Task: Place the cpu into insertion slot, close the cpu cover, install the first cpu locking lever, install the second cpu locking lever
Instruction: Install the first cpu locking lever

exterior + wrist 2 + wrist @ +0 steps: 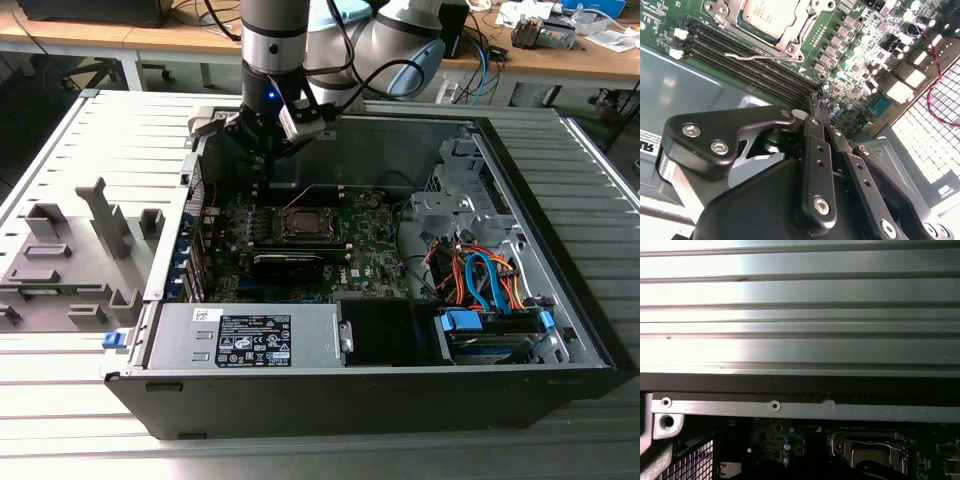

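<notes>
Second wrist view shows your gripper (816, 107) closed and empty, near the cpu (769, 14) seated under its cpu cover (790, 35); thin levers look springy, so hook their ends.

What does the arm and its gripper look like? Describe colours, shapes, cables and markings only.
In the exterior view, the arm is a silver-grey cylinder with black bands, a small blue light and black cables looping beside it. In the second wrist view, the gripper is matte black, built of flat linkage bars with rounded ends joined by silver hex-socket screws.
</notes>
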Motion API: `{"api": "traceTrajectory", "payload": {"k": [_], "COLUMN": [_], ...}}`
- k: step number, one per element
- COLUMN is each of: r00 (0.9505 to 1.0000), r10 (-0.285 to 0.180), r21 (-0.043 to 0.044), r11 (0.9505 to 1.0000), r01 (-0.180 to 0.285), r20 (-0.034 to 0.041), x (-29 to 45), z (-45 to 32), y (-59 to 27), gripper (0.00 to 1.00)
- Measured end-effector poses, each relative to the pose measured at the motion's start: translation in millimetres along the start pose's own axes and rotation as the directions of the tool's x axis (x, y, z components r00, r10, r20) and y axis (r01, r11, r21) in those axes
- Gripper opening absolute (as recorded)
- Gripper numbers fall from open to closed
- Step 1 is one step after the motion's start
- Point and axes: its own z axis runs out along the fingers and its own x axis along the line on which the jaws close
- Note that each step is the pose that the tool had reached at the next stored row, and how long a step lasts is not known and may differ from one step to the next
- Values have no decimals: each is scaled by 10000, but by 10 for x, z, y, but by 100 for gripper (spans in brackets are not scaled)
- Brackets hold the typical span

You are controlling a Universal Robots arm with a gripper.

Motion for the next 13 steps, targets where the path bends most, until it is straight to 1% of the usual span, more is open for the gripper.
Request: {"api": "traceTrajectory", "payload": {"k": [7,10,11,13], "r00": [10000,10000,10000,10000], "r10": [0,-1,2,7], "r21": [1,15,37,131], "r11": [10000,10000,10000,9999], "r01": [0,1,-2,-7], "r20": [0,-2,-2,-2], "x": [0,0,0,-1], "z": [-2,-3,-3,-1], "y": [0,-1,0,0], "gripper": [11,11,11,11]}}
